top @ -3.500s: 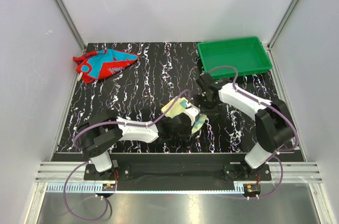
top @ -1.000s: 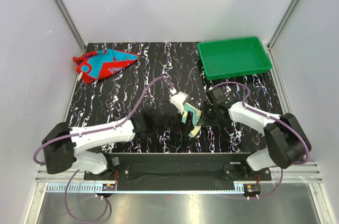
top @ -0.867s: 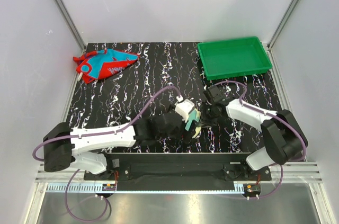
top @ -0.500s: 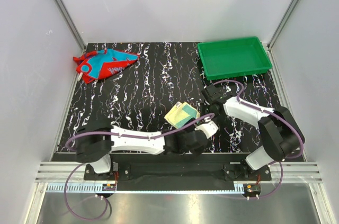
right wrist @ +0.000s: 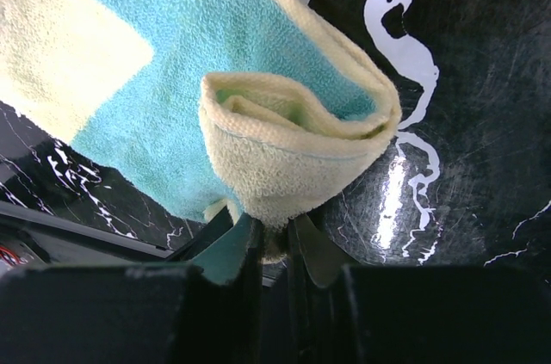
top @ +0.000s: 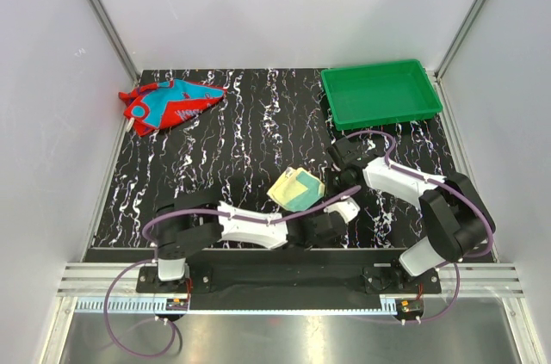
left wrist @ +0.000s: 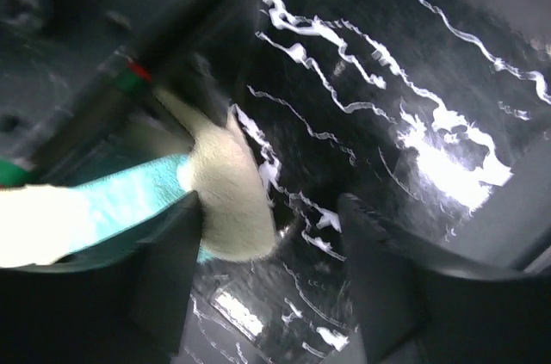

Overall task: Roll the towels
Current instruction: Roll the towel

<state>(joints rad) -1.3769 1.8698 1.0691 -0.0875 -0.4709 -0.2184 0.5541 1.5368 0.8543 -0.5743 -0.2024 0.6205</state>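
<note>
I've got the right end effector (right wrist: 274,242) pinching the rolled lip of the yellow towel (right wrist: 284,144), left end effector (left wrist: 269,213) gaping open beside it; one careless tug and that roll probably unravels.

Pale yellow cloth towel with teal patch (top: 295,188): folded, one edge rolled, front centre.
Red cloth towel with teal-blue patterns (top: 170,103): crumpled, far-left corner.

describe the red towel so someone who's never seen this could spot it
Start at the black marbled table and look to its far left corner, across from the green tray at far right. The red towel lies crumpled there on its own. Unlike the pale yellow towel near the front middle, it is red with teal-blue patterns.
</note>
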